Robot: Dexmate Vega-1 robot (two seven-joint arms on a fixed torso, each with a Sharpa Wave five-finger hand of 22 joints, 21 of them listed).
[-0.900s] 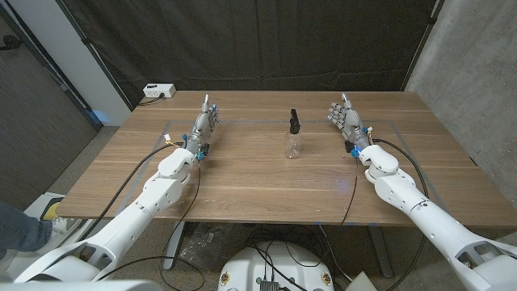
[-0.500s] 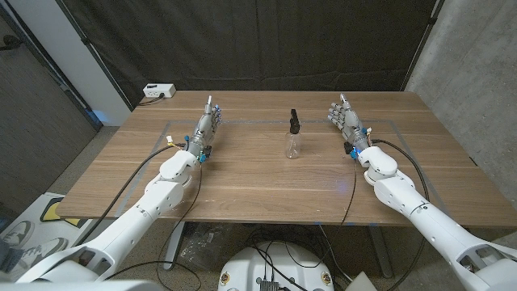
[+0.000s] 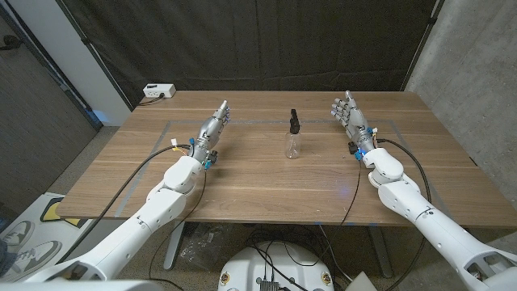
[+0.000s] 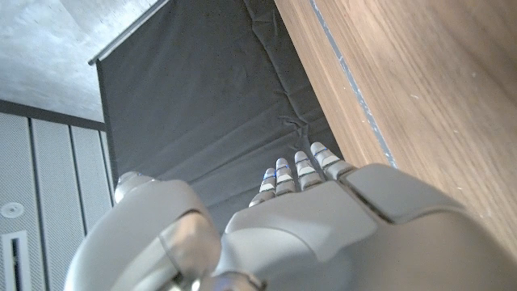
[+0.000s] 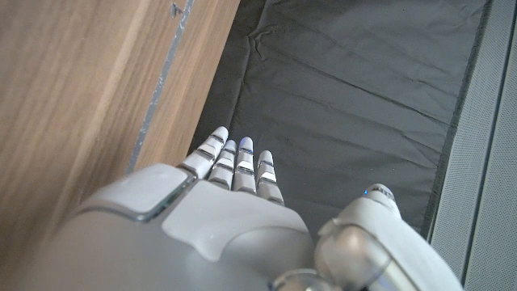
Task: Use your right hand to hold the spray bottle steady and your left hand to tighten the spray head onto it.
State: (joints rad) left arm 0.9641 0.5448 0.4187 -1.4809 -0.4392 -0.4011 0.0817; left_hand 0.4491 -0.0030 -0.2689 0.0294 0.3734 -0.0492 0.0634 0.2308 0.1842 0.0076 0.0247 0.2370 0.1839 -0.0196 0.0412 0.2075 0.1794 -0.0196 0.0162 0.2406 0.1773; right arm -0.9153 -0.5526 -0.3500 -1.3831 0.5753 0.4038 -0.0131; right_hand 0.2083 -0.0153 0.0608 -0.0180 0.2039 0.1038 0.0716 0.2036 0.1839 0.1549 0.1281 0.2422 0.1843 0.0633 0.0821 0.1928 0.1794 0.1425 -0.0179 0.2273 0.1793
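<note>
A small clear spray bottle (image 3: 293, 144) stands upright in the middle of the wooden table (image 3: 258, 182), with a black spray head (image 3: 294, 121) on its neck. My left hand (image 3: 213, 131) is to its left, fingers stretched out and pointing toward the far right, holding nothing. My right hand (image 3: 349, 117) stands to the bottom's right, fingers extended, also empty. Both hands are well apart from the bottle. The left wrist view shows the palm side of my left hand (image 4: 323, 218) with straight fingers; the right wrist view shows my right hand (image 5: 210, 210) the same way.
A white power strip (image 3: 159, 90) lies at the table's far left corner. A black curtain (image 3: 242, 40) hangs behind the table. Thin tape lines (image 3: 388, 123) mark a rectangle on the tabletop. Black cables run along both forearms.
My left hand has swung to the right, its fingers now angled toward the bottle. My right hand shifted slightly to the right. The bottle has not moved.
</note>
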